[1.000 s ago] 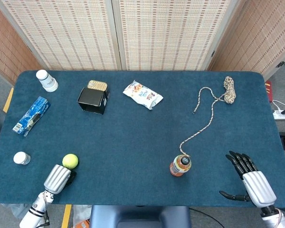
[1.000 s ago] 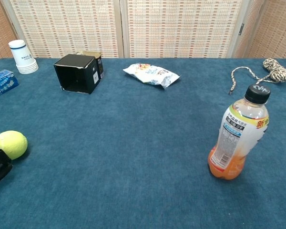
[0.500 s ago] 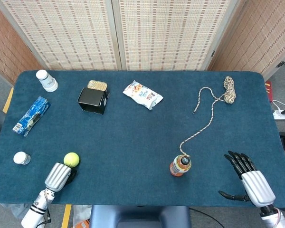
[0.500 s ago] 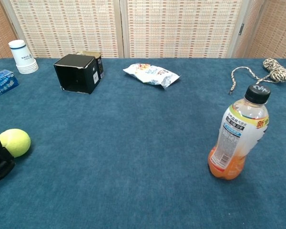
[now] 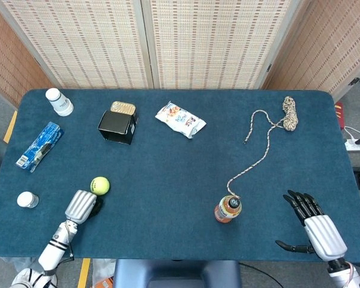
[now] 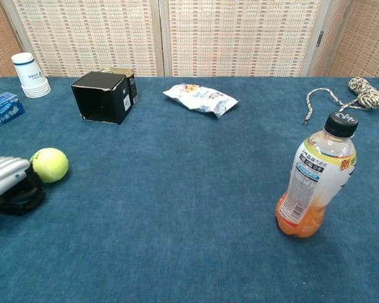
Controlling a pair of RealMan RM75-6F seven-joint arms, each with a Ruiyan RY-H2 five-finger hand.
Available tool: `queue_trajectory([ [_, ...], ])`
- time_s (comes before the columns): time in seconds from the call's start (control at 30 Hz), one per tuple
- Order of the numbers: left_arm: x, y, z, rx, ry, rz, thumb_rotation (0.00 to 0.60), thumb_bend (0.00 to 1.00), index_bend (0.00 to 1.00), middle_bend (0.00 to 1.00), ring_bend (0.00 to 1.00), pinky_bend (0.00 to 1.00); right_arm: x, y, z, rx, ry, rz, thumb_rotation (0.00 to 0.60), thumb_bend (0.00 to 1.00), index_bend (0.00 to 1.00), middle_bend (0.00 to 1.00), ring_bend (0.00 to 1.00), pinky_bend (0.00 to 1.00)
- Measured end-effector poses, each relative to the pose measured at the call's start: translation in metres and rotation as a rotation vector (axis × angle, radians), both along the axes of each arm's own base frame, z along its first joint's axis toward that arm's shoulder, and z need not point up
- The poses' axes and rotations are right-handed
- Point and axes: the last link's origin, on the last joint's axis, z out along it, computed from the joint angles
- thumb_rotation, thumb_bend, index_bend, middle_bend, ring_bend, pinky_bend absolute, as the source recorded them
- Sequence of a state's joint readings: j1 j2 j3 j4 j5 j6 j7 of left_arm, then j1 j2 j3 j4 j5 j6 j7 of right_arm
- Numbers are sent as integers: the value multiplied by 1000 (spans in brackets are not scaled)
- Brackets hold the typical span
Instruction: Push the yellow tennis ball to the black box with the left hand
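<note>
The yellow tennis ball point(image 5: 99, 185) point(image 6: 50, 165) lies on the blue table at the front left. My left hand point(image 5: 81, 206) point(image 6: 12, 183) sits right behind it, fingers curled under, its front touching the ball. The black box point(image 5: 117, 126) point(image 6: 103, 96) stands further back, its open side facing the front, well apart from the ball. My right hand point(image 5: 315, 227) is held open above the table at the front right, fingers spread, holding nothing; the chest view does not show it.
An orange drink bottle point(image 5: 228, 209) point(image 6: 313, 183) stands front right with a rope point(image 5: 264, 138) trailing back. A snack bag point(image 5: 180, 119), a tin point(image 5: 123, 108), stacked white cups point(image 5: 59, 101), a blue packet point(image 5: 39, 146) and a small white jar point(image 5: 27, 200) lie around.
My left hand has moved forward and to the right across the table, and the tennis ball has rolled ahead of it toward the black box. The right hand has stayed still.
</note>
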State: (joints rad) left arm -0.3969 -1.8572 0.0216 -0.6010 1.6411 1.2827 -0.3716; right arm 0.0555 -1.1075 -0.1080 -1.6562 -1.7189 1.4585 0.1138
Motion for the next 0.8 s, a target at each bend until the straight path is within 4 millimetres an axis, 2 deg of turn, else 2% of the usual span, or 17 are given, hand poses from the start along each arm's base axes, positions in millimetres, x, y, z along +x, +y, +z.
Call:
queue_trajectory([
  [0.5,32,54,-17,-17,0,30,600,682,1000,1000,1000,1000,-2,-9,-4,12,15,-33,533,0,0,0,0,0],
  [0.8,46,91,-18,-4,9,77,600,683,1000,1000,1000,1000,-6,-17,-7,18,23,-67,534,0,0,0,0,0],
])
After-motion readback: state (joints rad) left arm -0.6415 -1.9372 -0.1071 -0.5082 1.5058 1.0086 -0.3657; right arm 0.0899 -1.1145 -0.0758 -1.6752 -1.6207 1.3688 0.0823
